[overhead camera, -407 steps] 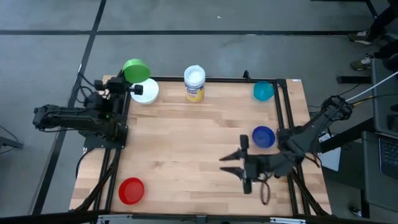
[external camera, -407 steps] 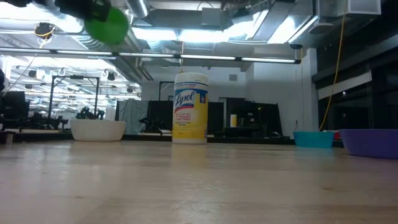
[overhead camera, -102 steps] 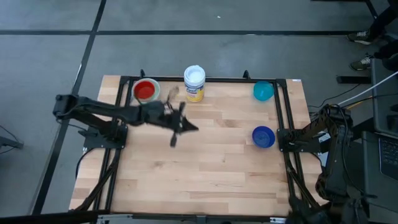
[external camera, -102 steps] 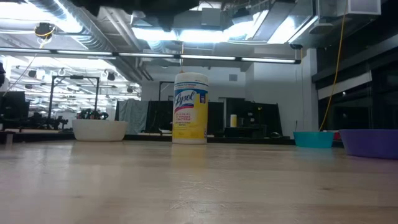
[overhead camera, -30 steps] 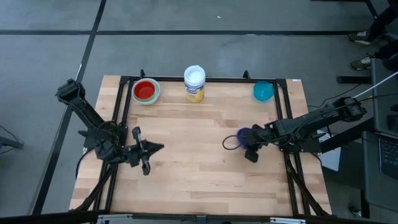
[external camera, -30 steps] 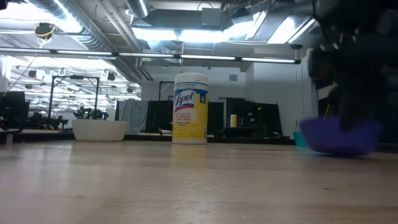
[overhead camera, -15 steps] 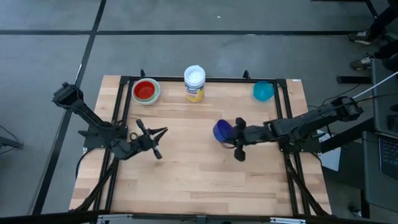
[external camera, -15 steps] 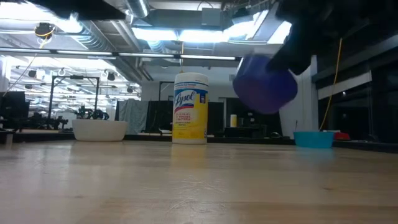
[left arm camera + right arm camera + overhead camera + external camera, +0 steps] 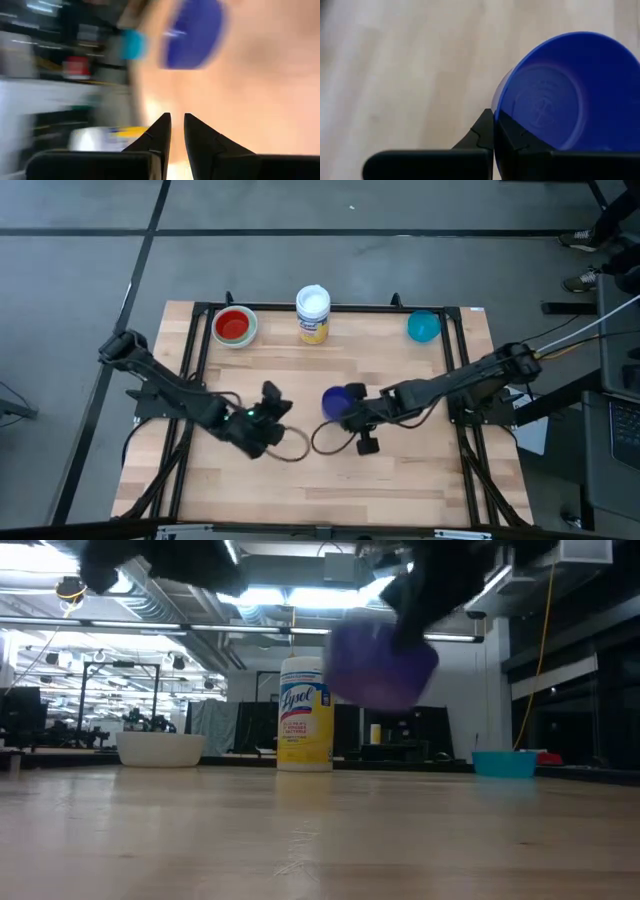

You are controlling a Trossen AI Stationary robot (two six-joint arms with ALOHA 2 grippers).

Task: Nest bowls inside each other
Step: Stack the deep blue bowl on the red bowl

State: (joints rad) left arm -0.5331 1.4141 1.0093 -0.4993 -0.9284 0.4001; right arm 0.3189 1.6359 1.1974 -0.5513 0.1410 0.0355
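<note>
My right gripper (image 9: 346, 412) is shut on a dark blue bowl (image 9: 336, 401) and holds it above the middle of the table; the low view shows it (image 9: 380, 662) well above the wood. My left gripper (image 9: 273, 404) hovers just left of it, its fingers (image 9: 177, 121) a narrow gap apart with nothing between them and pointing toward the blue bowl (image 9: 193, 32). At the far left a red bowl (image 9: 233, 325) sits nested in a white bowl (image 9: 249, 332). A teal bowl (image 9: 423, 326) rests on its base at the far right. My right gripper pinches the blue bowl's rim (image 9: 497, 107), one finger inside the bowl and one outside. The fingers come slanting down from the table's right side. The bowl is lifted clear and tipped, its hollow turned toward the wrist camera.
An upright jar (image 9: 313, 313) with a white lid and yellow label stands at the far edge between the stacked bowls and the teal one. A black frame rail (image 9: 460, 360) runs along the table's sides. Bare wood (image 9: 330, 480) lies near the front edge.
My right gripper has carried the blue bowl from the table's right part toward the middle, lifting it off the wood and tipping it. My left gripper has swung from the left edge toward the middle, turning as it went, and now stands close to the bowl.
</note>
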